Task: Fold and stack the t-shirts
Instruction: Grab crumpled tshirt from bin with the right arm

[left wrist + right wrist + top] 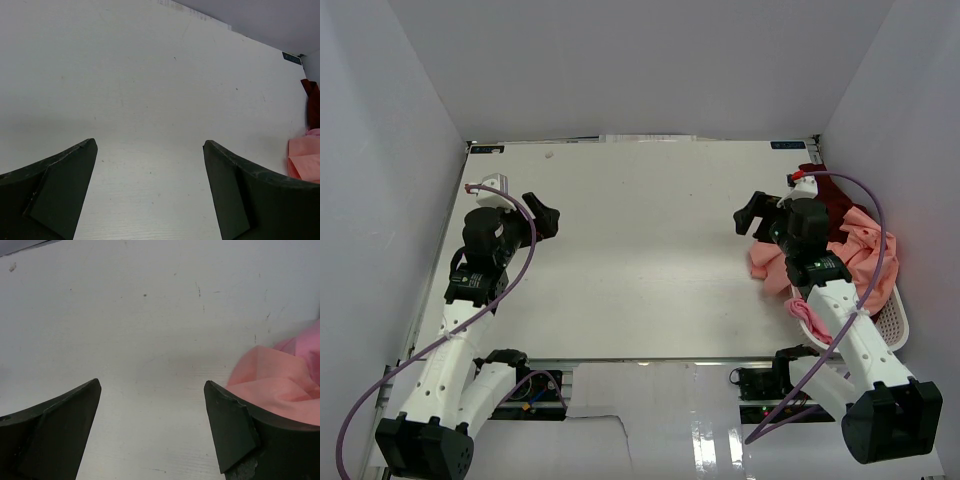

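Observation:
Crumpled t-shirts lie heaped at the right edge of the table: a salmon-pink one (865, 255), a lighter pink one (767, 264) spilling onto the table, and a dark maroon one (832, 207) behind. My right gripper (750, 215) is open and empty, just left of the heap; its wrist view shows salmon cloth (280, 385) beside the right finger (230, 430). My left gripper (542, 215) is open and empty at the far left over bare table, its fingers (60, 190) wide apart. The left wrist view shows the shirts (305, 157) far right.
A white slotted basket (892, 325) stands under the shirt heap at the right table edge. White walls close in the table on left, back and right. A purple cable (875, 240) loops over the right arm and the heap.

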You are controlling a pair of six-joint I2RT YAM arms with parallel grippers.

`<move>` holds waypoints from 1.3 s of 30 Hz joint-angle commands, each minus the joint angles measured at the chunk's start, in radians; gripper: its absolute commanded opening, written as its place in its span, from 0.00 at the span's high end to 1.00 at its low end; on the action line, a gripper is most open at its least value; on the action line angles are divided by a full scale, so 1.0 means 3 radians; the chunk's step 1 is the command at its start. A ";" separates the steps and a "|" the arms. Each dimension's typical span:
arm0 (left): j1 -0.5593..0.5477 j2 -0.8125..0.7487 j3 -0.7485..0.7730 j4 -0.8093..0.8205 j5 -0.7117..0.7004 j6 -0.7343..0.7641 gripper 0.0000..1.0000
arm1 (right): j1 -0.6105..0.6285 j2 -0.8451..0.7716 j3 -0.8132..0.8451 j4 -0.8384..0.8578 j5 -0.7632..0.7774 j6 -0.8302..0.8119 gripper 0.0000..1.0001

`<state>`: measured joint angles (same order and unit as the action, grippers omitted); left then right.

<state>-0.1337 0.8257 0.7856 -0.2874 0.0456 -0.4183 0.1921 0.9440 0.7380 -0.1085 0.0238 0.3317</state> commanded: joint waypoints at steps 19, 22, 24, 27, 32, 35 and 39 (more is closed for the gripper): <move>-0.0004 -0.0032 0.0055 0.0033 0.0119 0.0034 0.02 | -0.0165 0.0790 0.0941 -0.1954 0.2027 0.0581 0.10; -0.0004 -0.0042 0.0061 0.0033 0.0134 0.0034 0.02 | -0.0251 0.0832 0.0890 -0.2031 0.2063 0.0755 0.10; -0.0004 -0.0042 0.0050 0.0028 0.0155 0.0029 0.02 | -0.0313 0.0821 0.0823 -0.2031 0.2027 0.0898 0.08; -0.0004 -0.0032 0.0055 0.0033 0.0180 0.0029 0.02 | -0.0441 0.0796 0.0736 -0.2046 0.1991 0.1052 0.05; -0.0004 -0.0042 0.0055 0.0028 0.0196 0.0024 0.02 | -0.0563 0.0755 0.0623 -0.1996 0.1981 0.1206 0.05; -0.0004 -0.0052 0.0055 0.0028 0.0196 0.0024 0.02 | -0.0599 0.0852 0.0659 -0.1980 0.1981 0.1211 0.05; -0.0004 -0.0063 0.0055 0.0028 0.0196 0.0024 0.02 | -0.0599 0.0919 0.0664 -0.1863 0.1986 0.1221 0.05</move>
<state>-0.1337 0.8272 0.7853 -0.2874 0.0906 -0.4187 0.0151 1.2095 0.9298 -0.7052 0.5919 0.6662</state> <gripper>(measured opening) 0.979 0.952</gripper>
